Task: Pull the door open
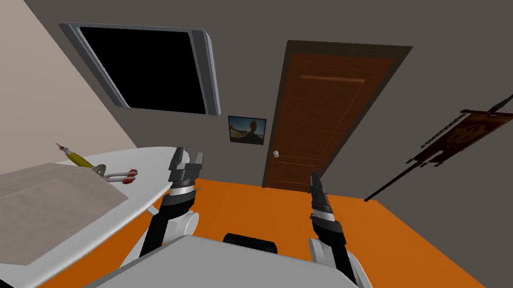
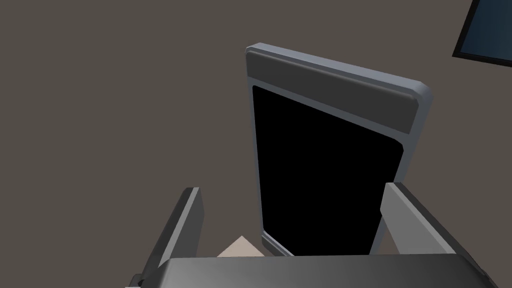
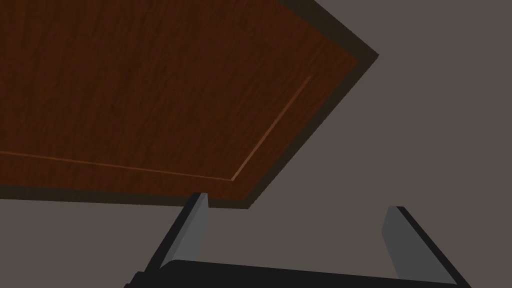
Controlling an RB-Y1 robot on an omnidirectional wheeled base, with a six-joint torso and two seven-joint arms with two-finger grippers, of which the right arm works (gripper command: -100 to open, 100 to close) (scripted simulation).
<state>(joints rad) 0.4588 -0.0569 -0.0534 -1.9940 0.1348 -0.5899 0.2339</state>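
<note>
A dark brown panelled door stands shut in the grey far wall, some way ahead across the orange floor. Its small pale round knob sits at the door's left edge. My right gripper is raised in front of me, well short of the door, open with nothing between its fingers; its wrist view looks up at the door. My left gripper is also raised and open, level with the right one, empty, left of the door.
A white bed or counter with a grey cover lies close on my left, bearing a yellow-green object and a metal ring. A grey-framed black window, a small picture and a hanging banner are on the walls.
</note>
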